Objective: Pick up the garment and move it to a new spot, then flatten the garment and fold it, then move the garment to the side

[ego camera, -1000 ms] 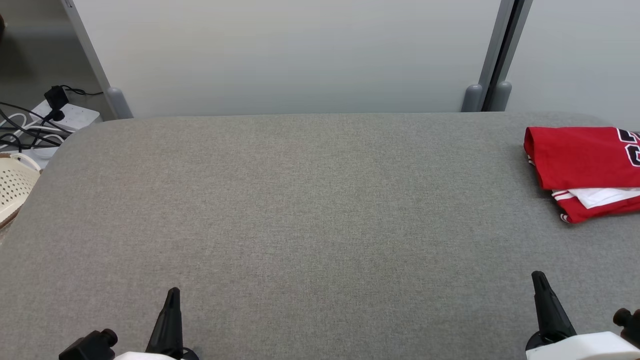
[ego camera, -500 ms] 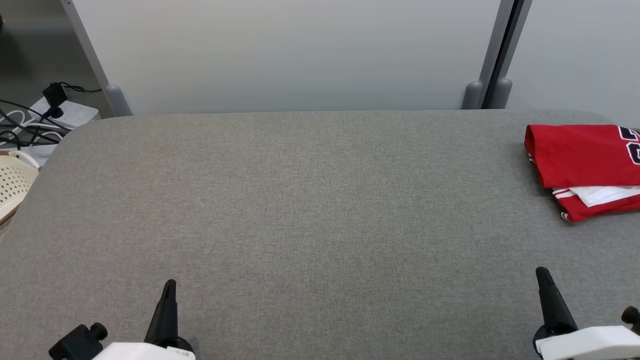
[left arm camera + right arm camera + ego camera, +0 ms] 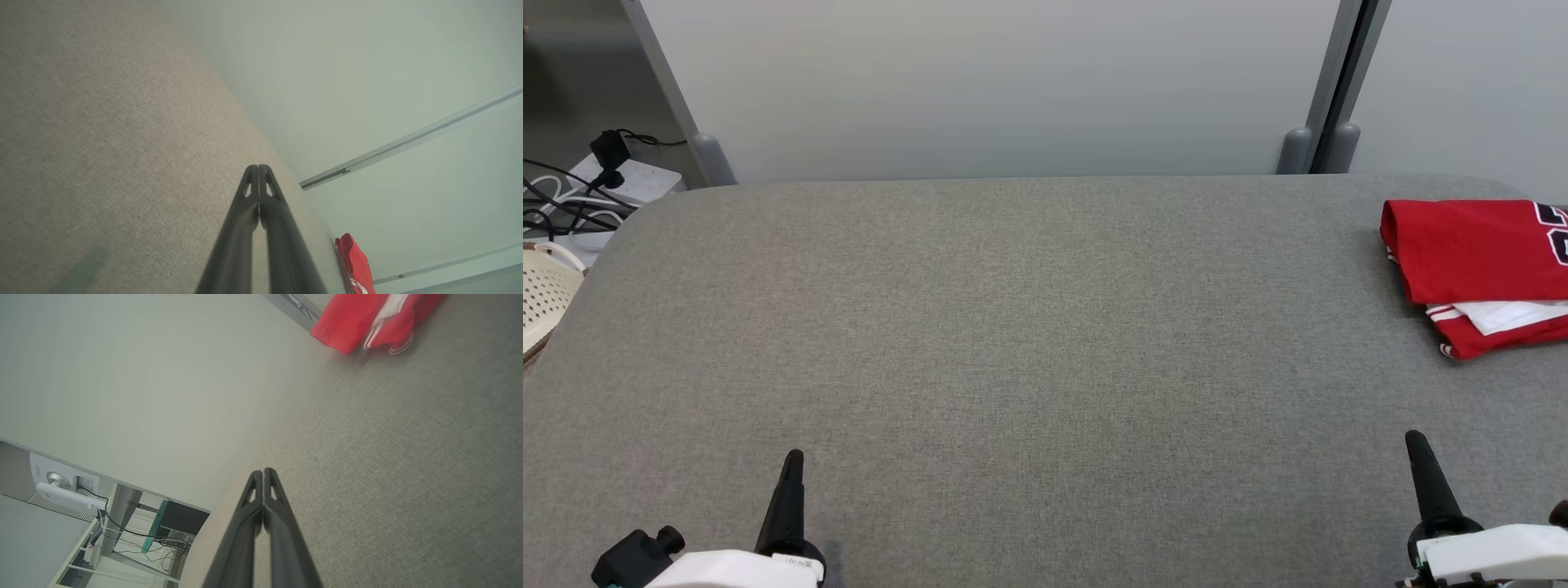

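Left end effector (image 3: 793,459) and right end effector (image 3: 1416,443) are closed, empty.

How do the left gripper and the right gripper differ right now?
The left gripper is far from the red garment; the right gripper is much nearer it. The left gripper's tip leans right, the right gripper's leans left. Both are shut and empty over the table.

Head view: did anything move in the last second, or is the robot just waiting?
The left hand drifted slightly left and the right hand slightly right, so they stand a bit further apart. The picture's small upward shift is the camera moving. Nothing grabbed or released: both hands stayed shut and empty; the folded red garment stayed at the table's right.
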Robot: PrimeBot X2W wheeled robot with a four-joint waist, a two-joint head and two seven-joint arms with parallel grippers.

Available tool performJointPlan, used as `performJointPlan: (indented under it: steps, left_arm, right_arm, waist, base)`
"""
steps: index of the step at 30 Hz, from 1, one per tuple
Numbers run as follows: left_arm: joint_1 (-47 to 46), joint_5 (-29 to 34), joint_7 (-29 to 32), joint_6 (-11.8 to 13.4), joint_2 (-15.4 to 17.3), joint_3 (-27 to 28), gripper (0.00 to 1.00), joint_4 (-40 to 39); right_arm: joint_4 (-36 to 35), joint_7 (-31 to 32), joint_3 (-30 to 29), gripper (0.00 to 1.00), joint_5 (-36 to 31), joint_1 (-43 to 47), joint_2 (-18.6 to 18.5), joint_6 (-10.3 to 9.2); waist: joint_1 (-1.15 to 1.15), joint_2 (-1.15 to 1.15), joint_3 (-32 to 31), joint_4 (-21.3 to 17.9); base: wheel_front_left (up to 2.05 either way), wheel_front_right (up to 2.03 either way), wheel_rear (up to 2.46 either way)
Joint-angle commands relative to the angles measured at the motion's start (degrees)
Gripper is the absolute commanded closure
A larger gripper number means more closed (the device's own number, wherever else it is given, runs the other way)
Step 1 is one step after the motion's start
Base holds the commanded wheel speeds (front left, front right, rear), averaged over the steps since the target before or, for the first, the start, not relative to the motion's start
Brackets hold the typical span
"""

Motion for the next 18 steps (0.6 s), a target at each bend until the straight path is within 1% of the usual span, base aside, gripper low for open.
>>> performJointPlan:
  steps: [1, 18]
  left_arm:
    - [-3.49, -2.34, 0.45, -0.79, 0.87, 1.73, 1.0, -1.06]
    - [-5.44, -12.98, 3.16, -2.13, 0.94, 3.3, 1.0, 0.21]
  right_arm:
    - [-0.99, 0.73, 0.22, 1.0, 2.28, -2.74, -0.51, 0.0]
    - [-0.17, 3.4, -1.22, 1.0, 12.26, -4.14, -0.29, 0.0]
  waist:
    - [0.0, 0.0, 0.06, -0.01]
    - [0.0, 0.0, 0.55, -0.06]
  base:
    - [0.0, 0.0, 0.0]
    - [0.0, 0.0, 0.0]
